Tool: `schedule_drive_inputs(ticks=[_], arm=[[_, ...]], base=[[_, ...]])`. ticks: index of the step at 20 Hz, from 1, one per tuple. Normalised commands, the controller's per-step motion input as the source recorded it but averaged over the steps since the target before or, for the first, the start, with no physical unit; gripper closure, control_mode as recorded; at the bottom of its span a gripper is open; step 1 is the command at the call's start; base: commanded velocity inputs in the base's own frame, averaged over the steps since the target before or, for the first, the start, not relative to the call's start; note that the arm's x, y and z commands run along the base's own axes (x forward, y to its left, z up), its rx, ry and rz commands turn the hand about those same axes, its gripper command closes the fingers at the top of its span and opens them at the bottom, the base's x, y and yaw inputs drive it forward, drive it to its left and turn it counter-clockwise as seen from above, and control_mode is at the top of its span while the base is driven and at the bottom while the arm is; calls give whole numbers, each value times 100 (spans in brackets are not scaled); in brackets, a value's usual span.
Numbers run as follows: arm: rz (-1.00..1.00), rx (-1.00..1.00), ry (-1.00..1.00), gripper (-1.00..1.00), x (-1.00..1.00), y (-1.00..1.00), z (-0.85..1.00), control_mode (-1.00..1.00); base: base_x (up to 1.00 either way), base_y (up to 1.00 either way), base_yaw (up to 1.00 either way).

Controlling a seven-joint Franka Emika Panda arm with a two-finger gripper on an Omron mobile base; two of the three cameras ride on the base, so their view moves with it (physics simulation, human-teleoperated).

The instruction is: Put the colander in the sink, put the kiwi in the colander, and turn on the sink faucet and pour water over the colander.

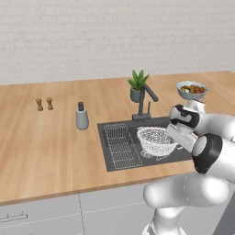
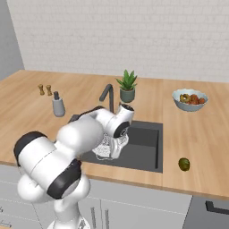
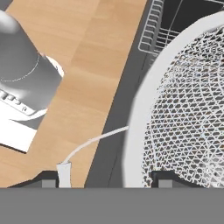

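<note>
Colander held in the sink, gripper mostly hidden by the arm

The gripper (image 3: 109, 179) grips the colander (image 1: 157, 140) by its rim, one fingertip (image 3: 164, 179) inside the mesh, the other outside; the arm hides this from both base cameras. The colander is a round white bowl of fine open mesh, in the dark grey rectangular sink (image 1: 181, 156) beside a wire rack (image 1: 121, 146). The oval green-brown kiwi (image 2: 184, 164) lies on the wooden counter (image 1: 46, 147).

I stand in a kitchen: wooden surface (image 1: 41, 147) with inset dark sink (image 1: 151, 158) and faucet (image 1: 143, 98), grey cabinet fronts (image 1: 55, 213) below, white brick wall (image 1: 114, 32) (potted plant (image 1: 137, 85) alongside).
</note>
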Motion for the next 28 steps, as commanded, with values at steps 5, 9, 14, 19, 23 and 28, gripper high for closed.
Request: schedule_drive_inputs(ticks=[5, 9, 14, 19, 23, 28], arm=[[0, 0, -1, 100, 41, 37, -27, -100], [0, 0, -3, 100, 41, 18, -34, -100], [-1, 0, -3, 100, 18, -38, -28, -100], [0, 0, -4, 100, 8, -24, -15, -100], [0, -2, -1, 100, 2, 10, -31, -100], [0, -3, 0, 100, 3, 34, -13, -100]], base=[[0, 0, 0], [0, 0, 0], [0, 0, 0], [0, 0, 0], [0, 0, 0], [0, 0, 0]])
